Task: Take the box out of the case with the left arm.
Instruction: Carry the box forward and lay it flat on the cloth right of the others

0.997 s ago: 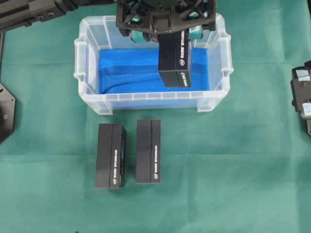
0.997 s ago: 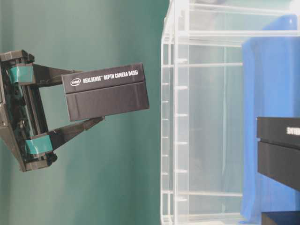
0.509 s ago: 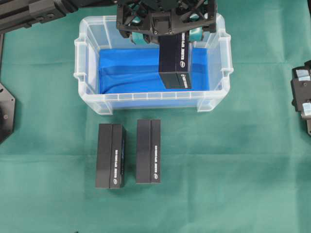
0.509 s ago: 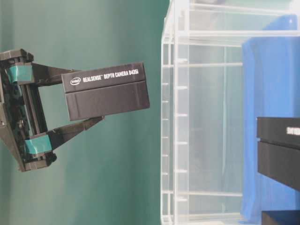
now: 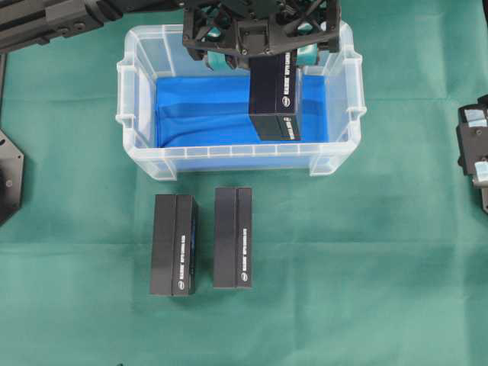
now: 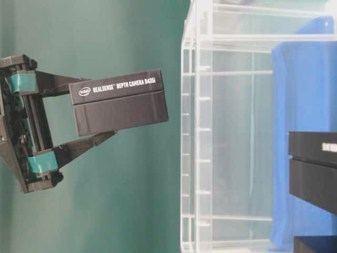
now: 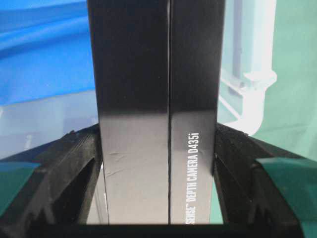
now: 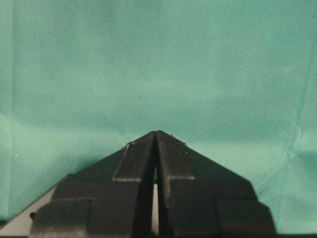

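Nearest the lens, the left wrist view showed what no other did: the left gripper's fingers (image 7: 74, 168) pressed flat against both long sides of the box (image 7: 156, 109), jaws spread only to the box's width and clamped on it. The box was a matte black carton with a seam down its face and white lettering reading "DEPTH CAMERA D435i"; its ends ran out of that picture.

The table-level view, turned on its side, showed the left gripper (image 6: 100, 113) with teal pads and the box (image 6: 118, 103) in open air, apart from the case (image 6: 195, 132), with a gap of green backdrop between them. From overhead that gap could not be judged: the box (image 5: 276, 95) appeared over the case's blue lining (image 5: 206, 110), probably raised above the rim, and the gripper body hid its upper end.

Two more black boxes (image 5: 174, 244) (image 5: 232, 238) lay side by side on the green cloth (image 5: 381, 267) in front of the case (image 5: 126, 114).

The right gripper (image 8: 156, 136) had its jaws closed together, nothing between them, over bare cloth; overhead, only its edge (image 5: 474, 156) showed, cut off.
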Available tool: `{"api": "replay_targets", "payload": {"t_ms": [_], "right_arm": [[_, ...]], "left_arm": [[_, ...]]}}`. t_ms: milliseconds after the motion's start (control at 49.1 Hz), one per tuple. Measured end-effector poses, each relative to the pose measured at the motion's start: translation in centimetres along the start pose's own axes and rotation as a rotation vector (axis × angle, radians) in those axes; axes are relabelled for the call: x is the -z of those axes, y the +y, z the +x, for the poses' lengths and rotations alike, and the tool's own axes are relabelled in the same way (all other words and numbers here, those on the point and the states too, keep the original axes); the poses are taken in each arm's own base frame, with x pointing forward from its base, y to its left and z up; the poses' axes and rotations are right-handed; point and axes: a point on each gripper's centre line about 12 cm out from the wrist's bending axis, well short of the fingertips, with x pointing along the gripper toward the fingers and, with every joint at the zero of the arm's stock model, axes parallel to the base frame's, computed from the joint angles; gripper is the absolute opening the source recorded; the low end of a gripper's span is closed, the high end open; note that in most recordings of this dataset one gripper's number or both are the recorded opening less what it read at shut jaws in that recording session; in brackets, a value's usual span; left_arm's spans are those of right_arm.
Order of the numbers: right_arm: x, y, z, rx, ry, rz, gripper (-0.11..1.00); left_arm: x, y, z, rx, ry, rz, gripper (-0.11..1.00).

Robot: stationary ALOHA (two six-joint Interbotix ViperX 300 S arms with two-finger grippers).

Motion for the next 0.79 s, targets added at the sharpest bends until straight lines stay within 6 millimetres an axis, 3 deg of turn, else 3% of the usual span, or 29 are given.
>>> {"api": "replay_targets", "payload": {"t_ms": [305,794], "right_arm": [[0.0,0.0,0.0,0.0,-0.002,-0.001,-0.01],[0.0,0.0,0.0,0.0,0.0,-0.003,-0.01]], "left_arm": [[1.7,-0.4,-0.1,0.006,0.011,0.001,0.6],[11.1,-1.2,-2.6,0.052,0.075,0.022,0.6]]}}
